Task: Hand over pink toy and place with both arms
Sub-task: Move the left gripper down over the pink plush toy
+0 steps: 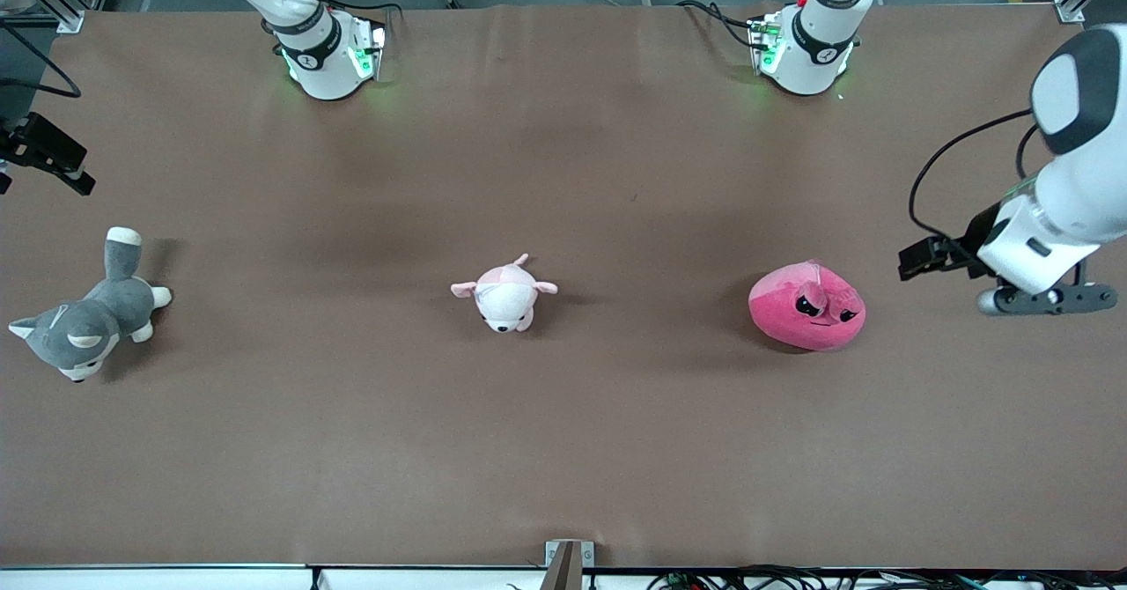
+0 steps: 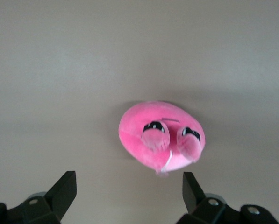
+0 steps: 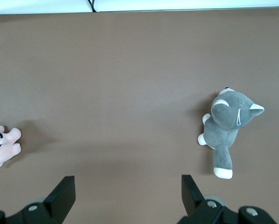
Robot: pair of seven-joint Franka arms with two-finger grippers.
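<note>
The left arm (image 1: 1079,176) reaches out at its own end of the table, wrist bent downward; the left gripper (image 2: 129,193) hangs in the air, fingers spread wide; the right gripper (image 3: 127,196) also hangs aloft with fingers wide apart, empty

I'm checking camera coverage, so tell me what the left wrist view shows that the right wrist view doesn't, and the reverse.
Only the left wrist view shows the pink toy, lying on the table with the open left gripper hanging over the table beside it. Only the right wrist view shows the grey-and-white plush dog, part of the pale pink-and-white plush at the picture's edge, and the table's white edge strip. Both show the brown table surface and their own gripper with jaws apart; the right gripper is empty too.
</note>
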